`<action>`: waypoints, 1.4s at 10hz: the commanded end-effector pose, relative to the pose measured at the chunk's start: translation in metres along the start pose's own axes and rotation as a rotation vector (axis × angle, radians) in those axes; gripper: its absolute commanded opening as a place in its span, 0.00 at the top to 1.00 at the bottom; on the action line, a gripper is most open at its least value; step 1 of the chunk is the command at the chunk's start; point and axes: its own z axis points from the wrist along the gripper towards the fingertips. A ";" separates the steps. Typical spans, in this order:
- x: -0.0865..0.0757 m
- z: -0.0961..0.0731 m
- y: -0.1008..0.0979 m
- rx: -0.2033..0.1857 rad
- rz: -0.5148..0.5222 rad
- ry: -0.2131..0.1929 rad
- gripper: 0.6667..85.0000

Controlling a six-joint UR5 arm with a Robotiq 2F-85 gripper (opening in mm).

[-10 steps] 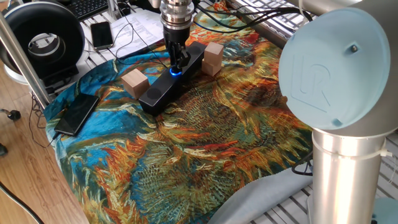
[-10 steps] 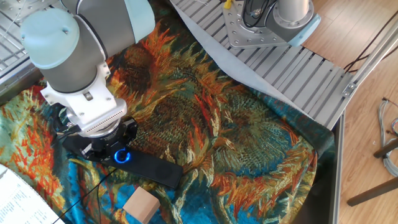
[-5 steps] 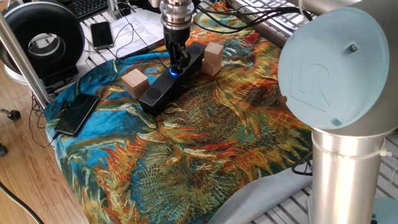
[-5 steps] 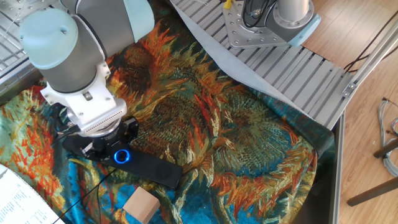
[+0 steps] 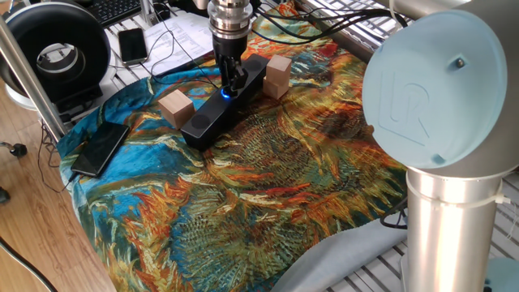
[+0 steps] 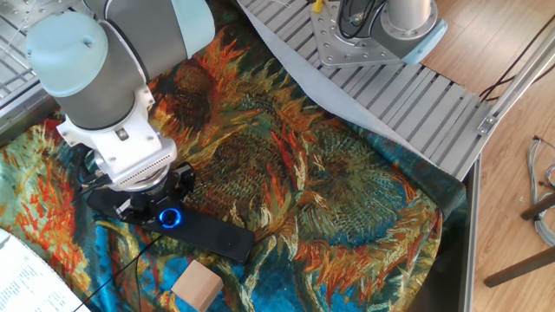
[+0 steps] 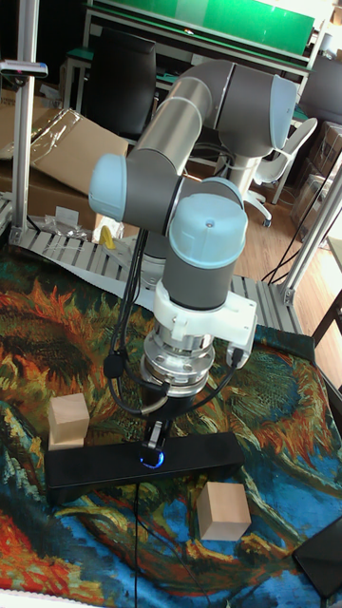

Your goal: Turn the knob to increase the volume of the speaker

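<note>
Nothing has visibly shifted since a second ago: the claw [image 5: 228,86] stands in the same place, pointing straight down, its two fingers drawn close on either side of the knob [image 7: 152,461]. Whether the pads actually press on it cannot be told. The knob glows blue mid-top of the speaker [image 5: 209,118], which lies aslant on the sunflower cloth [image 5: 268,178].

One wooden block [image 5: 174,107] sits just beside the speaker's long side, two stacked blocks [image 5: 278,75] against the opposite side near the far end. None touches the fingers. From the other fixed view the arm's wrist [image 6: 121,156] hides most of the speaker's far half.

Further out, a flat black phone [image 5: 100,148] lies at the cloth's edge, another phone [image 5: 132,45] beside papers, and a big round black fan [image 5: 55,50] stands off the cloth.
</note>
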 end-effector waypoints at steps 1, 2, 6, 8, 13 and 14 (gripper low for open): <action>-0.004 0.001 -0.003 0.007 0.008 -0.016 0.50; -0.004 0.002 -0.005 0.010 0.008 -0.016 0.51; -0.004 0.003 -0.006 0.012 0.012 -0.015 0.53; -0.004 0.002 -0.005 0.008 0.015 -0.016 0.55; -0.003 0.002 -0.004 0.004 0.029 -0.015 0.61; -0.003 0.002 -0.004 0.004 0.031 -0.015 0.61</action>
